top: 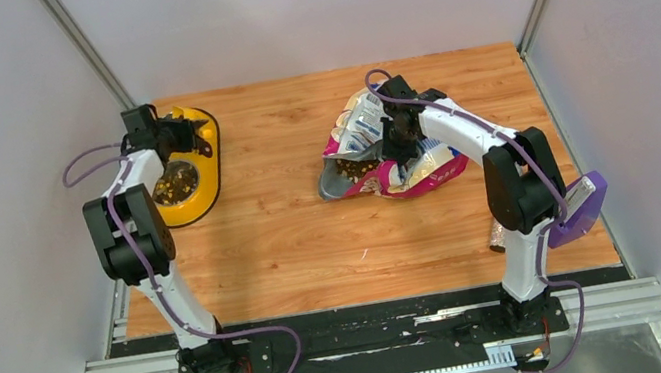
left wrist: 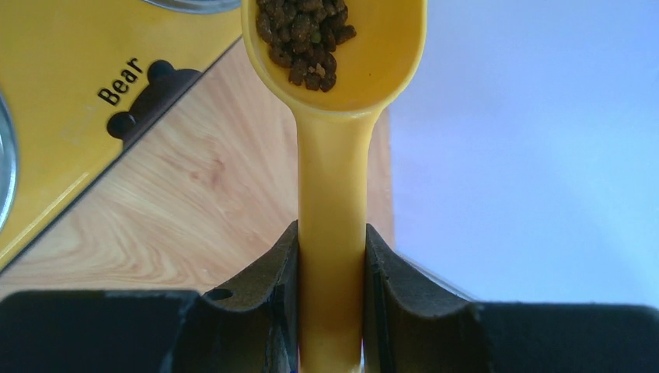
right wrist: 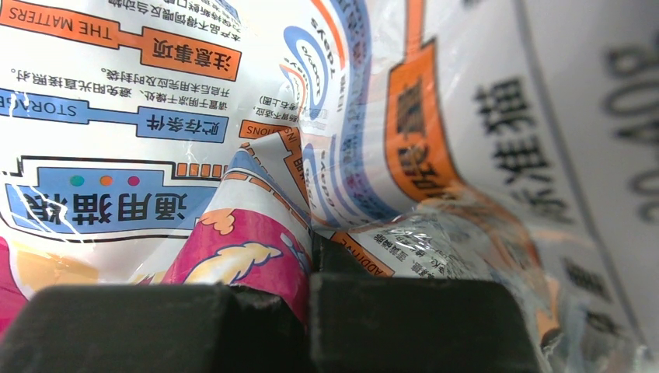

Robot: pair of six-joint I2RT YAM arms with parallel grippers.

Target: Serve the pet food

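My left gripper (top: pixel 162 134) (left wrist: pixel 330 233) is shut on the handle of a yellow scoop (left wrist: pixel 334 140). The scoop's bowl holds brown kibble (left wrist: pixel 305 39) and hovers by the far steel bowl's rim (left wrist: pixel 186 4) of the yellow "Bear" feeder (top: pixel 207 172) (left wrist: pixel 62 62). The feeder's near bowl holds kibble (top: pixel 175 183). The pink, blue and white cat food bag (top: pixel 392 156) (right wrist: pixel 233 116) lies mid-table, its open mouth (top: pixel 348 173) facing left with kibble inside. My right gripper (top: pixel 397 142) (right wrist: pixel 311 260) is shut on a fold of the bag.
A purple object (top: pixel 576 206) and a speckled tube (top: pixel 497 236) lie at the table's right front edge, beside my right arm's base link. White walls close in on the left, back and right. The feeder sits against the left wall.
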